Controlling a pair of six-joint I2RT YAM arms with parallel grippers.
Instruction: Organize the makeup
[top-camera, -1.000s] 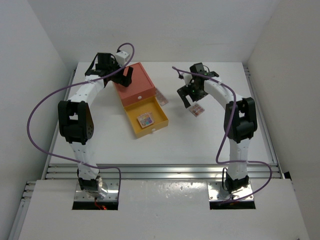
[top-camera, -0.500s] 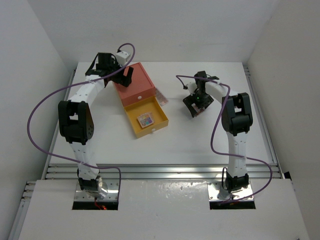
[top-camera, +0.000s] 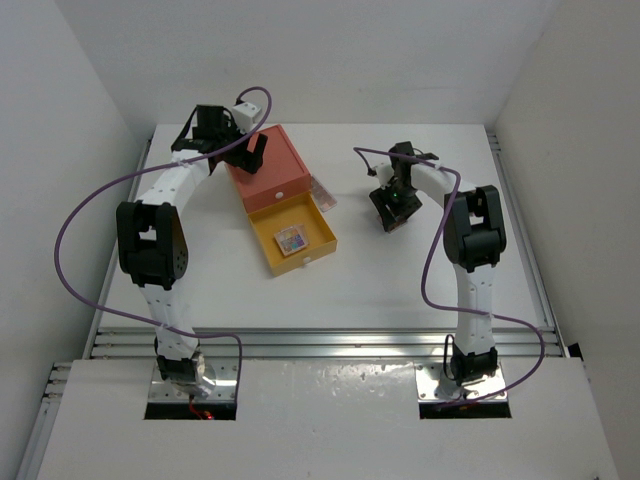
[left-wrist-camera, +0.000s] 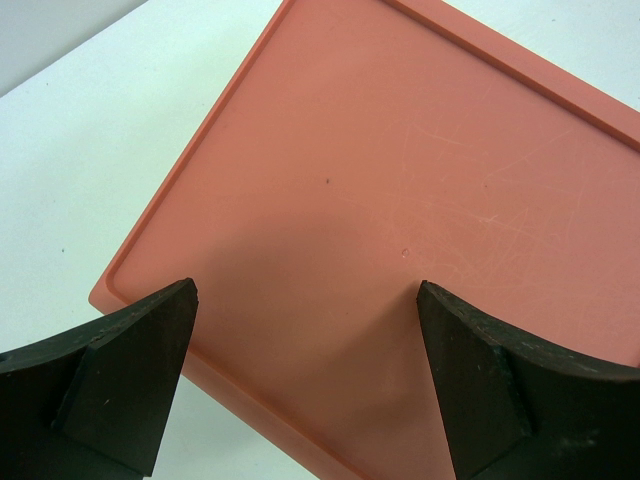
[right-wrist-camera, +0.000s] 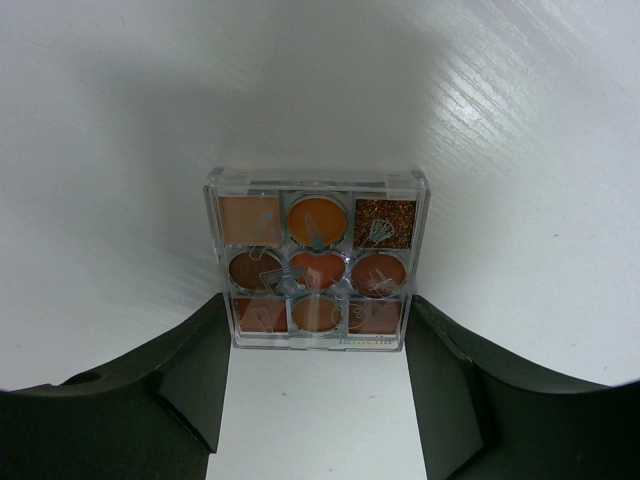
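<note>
At the upper left of the top view the left gripper hangs over the back corner of the orange-red drawer box. Its wrist view shows only the box's flat lid, with the two fingers wide apart and nothing between them. I judge that this arm is waiting, or steadying the box, not picking.

Just right of that and lower, the yellow drawer stands pulled out toward frame centre. A multicoloured palette lies flat inside it, so one piece of the makeup is already put away. A second small palette lies on the white counter, touching or just beside the box's right edge.

Right of centre, the right gripper is down at the counter over the orange-and-tan palette. In the wrist view this palette lies flat in mid-frame. Its near end sits between the fingers, which stand one on each side, right against its lower corners. They already press on it.

The step in hand looks like the pick-up of this palette. The next move calls for keeping a firm pinch on the clear case's thin edges, then a level lift. After that comes a carry leftward to the open drawer, to land beside the piece already there without catching the drawer's wall.
</note>
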